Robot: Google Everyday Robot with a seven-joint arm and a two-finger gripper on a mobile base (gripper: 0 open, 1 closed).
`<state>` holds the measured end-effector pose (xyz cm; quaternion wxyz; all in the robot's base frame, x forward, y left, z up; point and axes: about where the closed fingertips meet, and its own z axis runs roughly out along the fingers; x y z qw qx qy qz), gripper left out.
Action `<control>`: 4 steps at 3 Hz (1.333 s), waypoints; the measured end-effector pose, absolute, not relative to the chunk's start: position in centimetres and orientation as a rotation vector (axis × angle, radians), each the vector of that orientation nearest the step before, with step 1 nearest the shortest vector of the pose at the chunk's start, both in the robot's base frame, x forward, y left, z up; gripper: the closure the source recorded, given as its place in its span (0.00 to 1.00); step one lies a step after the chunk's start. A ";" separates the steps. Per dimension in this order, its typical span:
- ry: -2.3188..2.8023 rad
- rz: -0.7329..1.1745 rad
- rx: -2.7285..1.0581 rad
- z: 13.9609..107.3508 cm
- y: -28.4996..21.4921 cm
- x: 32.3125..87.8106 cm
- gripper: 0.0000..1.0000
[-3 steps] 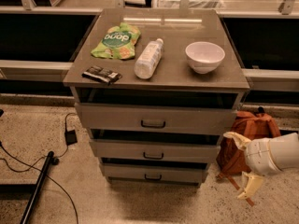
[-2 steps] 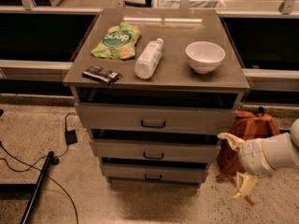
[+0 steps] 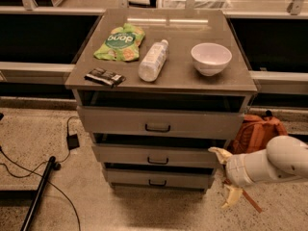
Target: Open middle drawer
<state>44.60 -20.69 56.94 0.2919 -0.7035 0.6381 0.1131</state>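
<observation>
The middle drawer point(image 3: 192, 156) is the second grey front of the cabinet, with a small dark loop handle point(image 3: 158, 161). It sits about flush with the drawers above and below. My gripper point(image 3: 225, 177) comes in from the right on a white arm. Its two pale fingers are spread wide, one near the drawer's right end point(image 3: 219, 153) and one lower down point(image 3: 232, 196). It holds nothing and is well right of the handle.
On the cabinet top point(image 3: 178, 76) lie a green snack bag point(image 3: 119, 41), a white bottle point(image 3: 152, 60), a white bowl point(image 3: 211, 58) and a dark bar point(image 3: 104, 77). An orange backpack point(image 3: 257, 131) stands right of the cabinet. Cables and a dark pole point(image 3: 38, 191) lie on the floor at left.
My gripper and arm have moved left, from beside the backpack to the right end of the middle drawer. The drawers have not moved.
</observation>
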 end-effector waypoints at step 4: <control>1.753 0.378 -1.769 46.9 -18.5 53.5 0.00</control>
